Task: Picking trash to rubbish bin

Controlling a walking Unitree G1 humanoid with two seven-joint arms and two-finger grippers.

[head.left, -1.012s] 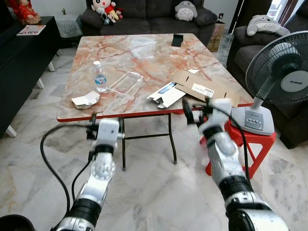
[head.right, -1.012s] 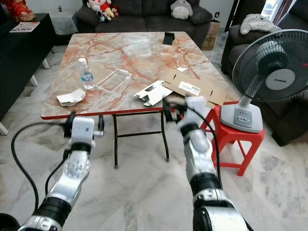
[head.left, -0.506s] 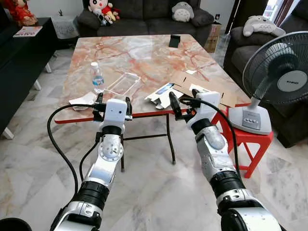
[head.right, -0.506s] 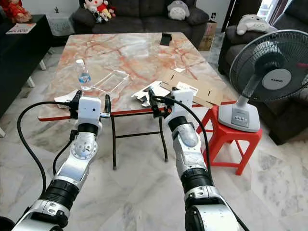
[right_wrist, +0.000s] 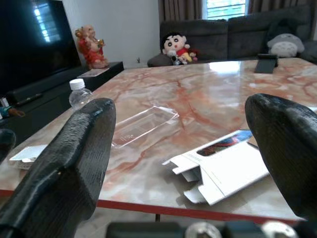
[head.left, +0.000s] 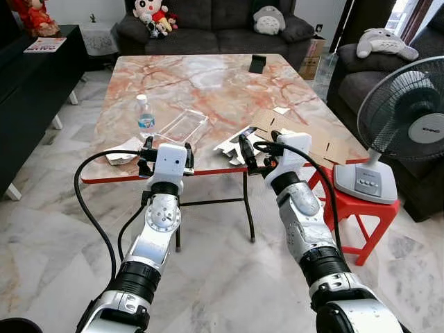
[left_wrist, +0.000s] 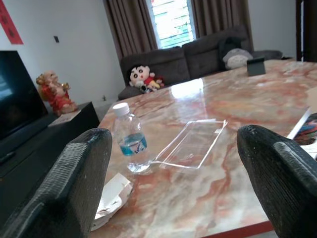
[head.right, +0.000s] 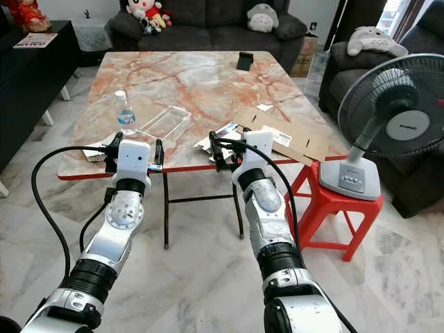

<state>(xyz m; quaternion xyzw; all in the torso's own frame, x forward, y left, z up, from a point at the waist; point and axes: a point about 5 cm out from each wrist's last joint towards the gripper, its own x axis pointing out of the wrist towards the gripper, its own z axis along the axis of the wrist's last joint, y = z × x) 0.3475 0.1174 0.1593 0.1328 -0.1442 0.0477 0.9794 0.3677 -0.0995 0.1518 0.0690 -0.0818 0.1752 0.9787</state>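
Both grippers, left (head.left: 165, 150) and right (head.left: 258, 148), hover fingers spread at the table (head.left: 208, 76) edge; your reach for the flattened white carton (right_wrist: 225, 166) risks shoving it into the clear tray (head.left: 182, 125) or tipping the water bottle (head.left: 145, 115).

On the table (head.left: 208, 76), a bottle (head.left: 145, 115) stands left of a clear tray (head.left: 182, 127). A flattened white box (head.left: 236, 143) lies right of the tray, near the front edge.

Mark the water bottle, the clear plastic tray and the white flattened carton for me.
water bottle (head.left: 145, 117), left eye view, on its label.
clear plastic tray (left_wrist: 191, 144), left wrist view, on its flat base.
white flattened carton (right_wrist: 226, 168), right wrist view, on its white panel.
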